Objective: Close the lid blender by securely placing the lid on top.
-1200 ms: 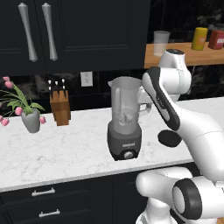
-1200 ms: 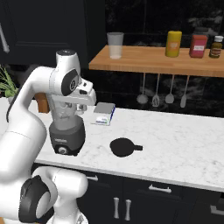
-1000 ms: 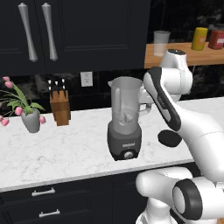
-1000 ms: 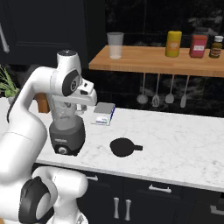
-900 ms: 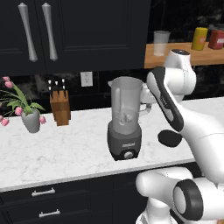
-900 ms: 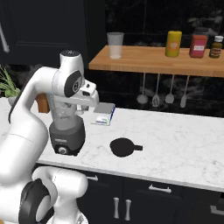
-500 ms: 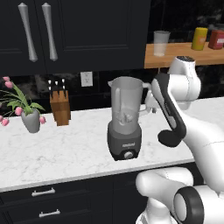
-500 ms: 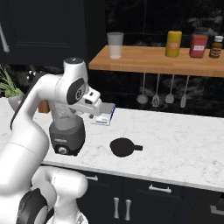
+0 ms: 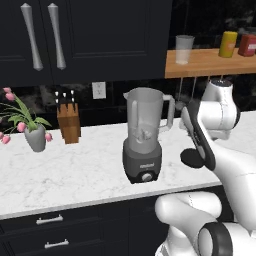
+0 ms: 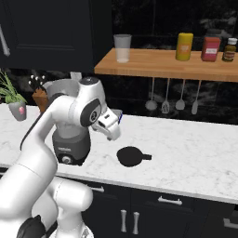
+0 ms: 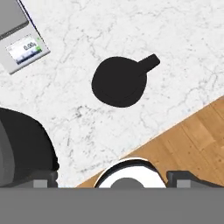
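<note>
The black round lid (image 11: pixel 120 82) lies flat on the white marble counter (image 11: pixel 183 39), its small tab pointing away from the blender. In the right base view the lid (image 10: pixel 130 156) sits right of the blender (image 10: pixel 69 139), and in the left base view the lid (image 9: pixel 190 158) is half hidden behind my arm. The blender (image 9: pixel 145 135) stands upright with its jar mouth uncovered. My gripper (image 10: pixel 111 134) hovers above the counter between blender and lid, a little left of the lid. Its fingertips (image 11: pixel 41 181) stand wide apart with nothing between them, so it is open.
A kitchen scale (image 11: pixel 22 43) lies on the counter behind the lid. A knife block (image 9: pixel 68 122) and a flower vase (image 9: pixel 36 137) stand left of the blender. The wooden shelf (image 10: pixel 158 67) above holds a tumbler glass (image 10: pixel 122 48) and jars, with utensils (image 10: pixel 172 104) hanging below.
My arm has swung to the right, away from the blender jar, carrying the hand over the counter toward the lid. Blender and lid have not moved.
</note>
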